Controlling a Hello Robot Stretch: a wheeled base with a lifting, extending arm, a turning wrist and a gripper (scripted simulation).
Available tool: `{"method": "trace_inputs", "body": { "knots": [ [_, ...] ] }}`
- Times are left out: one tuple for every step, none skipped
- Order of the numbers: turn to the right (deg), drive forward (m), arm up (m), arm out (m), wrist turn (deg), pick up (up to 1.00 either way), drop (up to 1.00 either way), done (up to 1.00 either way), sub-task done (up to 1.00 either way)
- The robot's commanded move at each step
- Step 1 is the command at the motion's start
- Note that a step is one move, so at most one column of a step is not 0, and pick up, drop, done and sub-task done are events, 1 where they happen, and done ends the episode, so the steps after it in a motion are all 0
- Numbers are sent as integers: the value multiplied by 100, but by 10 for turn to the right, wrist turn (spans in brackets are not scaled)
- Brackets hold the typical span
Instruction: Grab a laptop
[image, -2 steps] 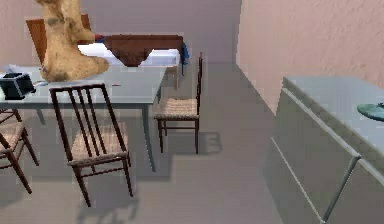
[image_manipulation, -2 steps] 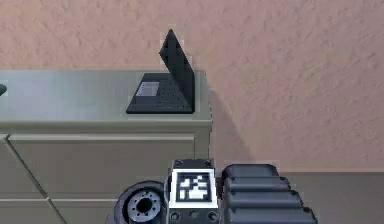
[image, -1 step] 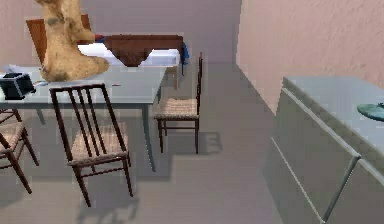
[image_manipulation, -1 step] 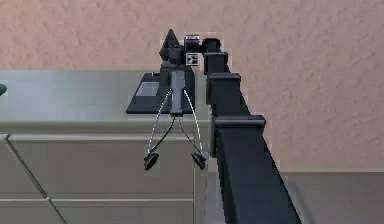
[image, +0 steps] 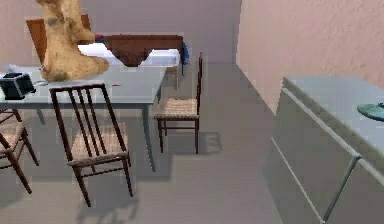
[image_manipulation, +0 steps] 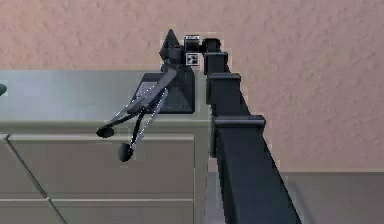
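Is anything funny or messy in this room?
A big tan statue stands on the dining table, which is an odd place for it. Nothing else looks spilled, broken or knocked over.

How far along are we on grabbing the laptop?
Done: finding the laptop. In hand: the arm reaches out toward the grey cabinet, with the gripper seen against its front edge; I cannot tell whether it holds anything. Left: grabbing the laptop, which is in view on top of the grey cabinet, just behind the gripper.
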Motion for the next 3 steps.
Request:
{"method": "trace_inputs", "body": {
  "knots": [
    [0, 0, 0, 0, 450, 0, 0, 0, 0],
    [0, 0, 0, 0, 450, 0, 0, 0, 0],
    [0, 0, 0, 0, 360, 0, 0, 0, 0]
  ]
}}
